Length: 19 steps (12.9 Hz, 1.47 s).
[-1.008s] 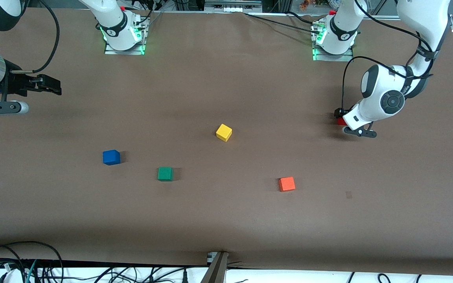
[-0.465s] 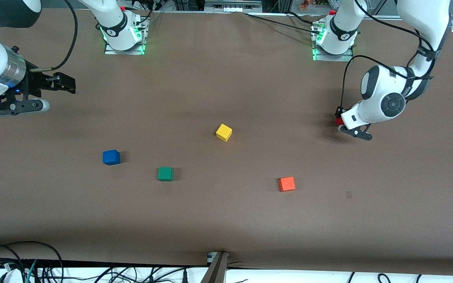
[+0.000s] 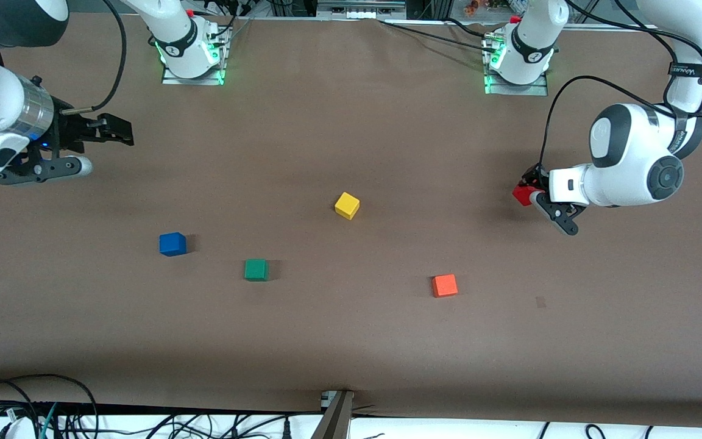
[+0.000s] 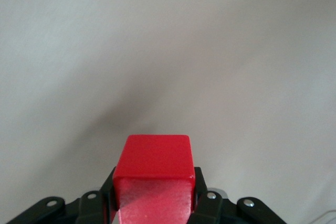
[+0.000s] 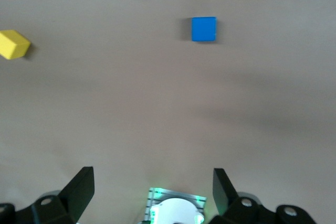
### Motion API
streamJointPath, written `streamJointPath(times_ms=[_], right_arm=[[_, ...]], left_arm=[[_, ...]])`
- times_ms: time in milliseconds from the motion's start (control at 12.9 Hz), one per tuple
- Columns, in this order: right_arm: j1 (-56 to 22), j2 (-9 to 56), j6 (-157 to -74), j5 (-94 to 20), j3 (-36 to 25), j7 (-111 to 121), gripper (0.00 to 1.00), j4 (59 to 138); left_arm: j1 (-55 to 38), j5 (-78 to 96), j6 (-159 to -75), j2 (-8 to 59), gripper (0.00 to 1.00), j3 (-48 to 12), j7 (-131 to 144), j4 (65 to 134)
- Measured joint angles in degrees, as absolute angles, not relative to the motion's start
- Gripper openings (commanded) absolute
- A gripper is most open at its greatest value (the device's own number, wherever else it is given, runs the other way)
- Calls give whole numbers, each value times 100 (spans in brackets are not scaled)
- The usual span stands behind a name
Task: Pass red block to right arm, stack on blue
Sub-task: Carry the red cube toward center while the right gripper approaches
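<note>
My left gripper (image 3: 529,194) is shut on the red block (image 3: 521,195) and holds it well above the table at the left arm's end. In the left wrist view the red block (image 4: 155,169) sits clamped between the black fingers (image 4: 201,188). The blue cube (image 3: 172,244) rests on the table toward the right arm's end, and it also shows in the right wrist view as the blue cube (image 5: 203,29). My right gripper (image 3: 120,130) hangs open and holds nothing over the table at the right arm's end. Its own view shows the right gripper (image 5: 153,183) with its jaws wide apart.
A green cube (image 3: 256,269) lies beside the blue one, slightly nearer the front camera. A yellow cube (image 3: 347,205) sits mid-table. An orange cube (image 3: 445,285) lies nearer the front camera than the held block. Both arm bases (image 3: 191,49) stand along the table's edge.
The left gripper has shut on the red block and lifted it, with its wrist swinging round. The right gripper has moved inward over the table, staying open.
</note>
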State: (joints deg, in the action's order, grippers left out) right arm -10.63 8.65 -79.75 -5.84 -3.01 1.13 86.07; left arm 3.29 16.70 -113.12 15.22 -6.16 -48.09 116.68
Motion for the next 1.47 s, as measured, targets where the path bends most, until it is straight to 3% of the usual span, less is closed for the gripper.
streamJointPath(times_ms=[155, 233, 388, 776, 1086, 1473], right_arm=[[-1058, 1109, -8096, -1369, -308, 113, 100, 8613], [-1059, 1284, -8266, -1754, -308, 113, 100, 8615], [-1064, 1642, -8608, -2340, -303, 117, 100, 8614], [-1095, 2544, -9181, -4624, -275, 149, 100, 8613], [-1319, 3171, -9596, -6018, -263, 493, 100, 8606], [-1656, 3481, -9876, -7236, -254, 502, 100, 8606]], left_arm=[[345, 2387, -11312, 1734, 25, -616, -5722, 11524], [354, 2855, -11312, 1835, 25, -615, -6198, 11463], [363, 3833, -11312, 1991, 19, -618, -7179, 11400], [340, 5742, -11301, 2284, 19, -712, -9417, 11200], [263, 6771, -11295, 2577, 15, -1306, -9695, 10892], [-252, 8136, -11395, 3352, 11, -1642, -9929, 9857]])
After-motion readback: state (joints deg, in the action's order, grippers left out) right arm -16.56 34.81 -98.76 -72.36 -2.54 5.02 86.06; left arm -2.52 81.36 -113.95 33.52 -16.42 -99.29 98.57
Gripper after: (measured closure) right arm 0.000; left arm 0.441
